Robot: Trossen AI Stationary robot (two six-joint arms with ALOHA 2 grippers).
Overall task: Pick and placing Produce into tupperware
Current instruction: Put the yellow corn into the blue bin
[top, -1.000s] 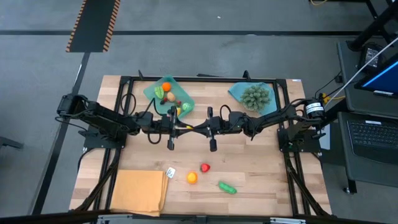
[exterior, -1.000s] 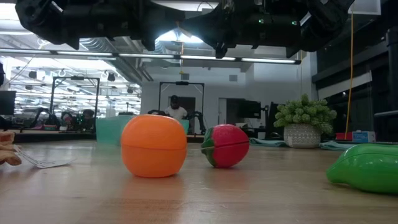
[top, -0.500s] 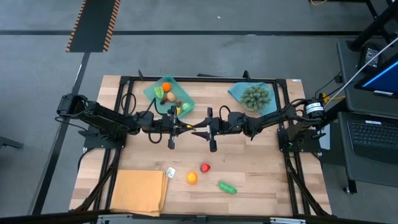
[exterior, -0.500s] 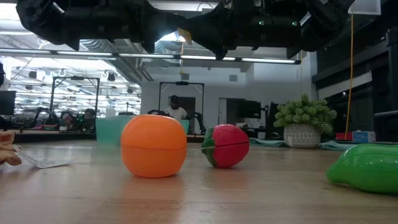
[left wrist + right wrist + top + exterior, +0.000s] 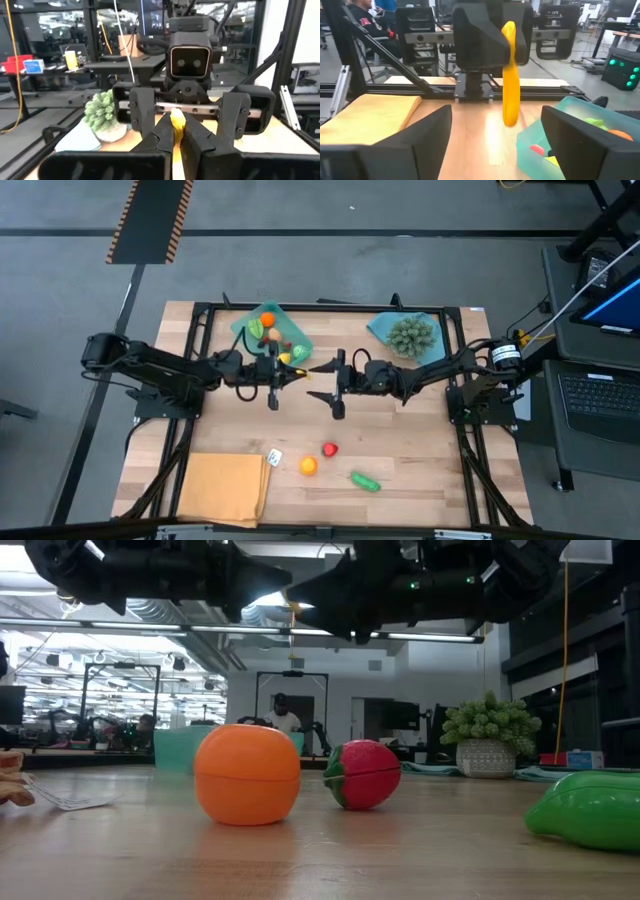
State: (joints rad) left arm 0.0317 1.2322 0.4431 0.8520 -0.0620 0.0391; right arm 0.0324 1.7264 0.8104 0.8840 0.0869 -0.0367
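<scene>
My left gripper (image 5: 300, 372) (image 5: 179, 131) is shut on a yellow banana-shaped piece of produce (image 5: 509, 75), high above the table's middle. Facing it from the right, my right gripper (image 5: 326, 380) (image 5: 495, 135) is open, with one finger on either side of the banana and apart from it. The teal tupperware (image 5: 246, 330) (image 5: 570, 120) sits at the far left of centre, with several pieces in it. An orange piece (image 5: 309, 466) (image 5: 247, 773), a red one (image 5: 330, 449) (image 5: 363, 773) and a green one (image 5: 365, 481) (image 5: 590, 808) lie on the near part of the table. My left gripper pinches the banana's upper part (image 5: 508, 35) between its two fingers (image 5: 165, 134). The fingers lie level and come from the table's left. The banana hangs upright below them, its lower end (image 5: 510, 117) clear of the table.
A bushy grey-green cluster (image 5: 411, 335) stands on a blue piece at the far right. An orange-tan mat (image 5: 222, 488) lies at the near left corner, with a small white item (image 5: 274, 456) beside it. Black frame rails run along the table's sides.
My right gripper has opened and let go of the banana. My left gripper, still shut on it, has drawn back a little toward the table's far side, nearer the tupperware.
</scene>
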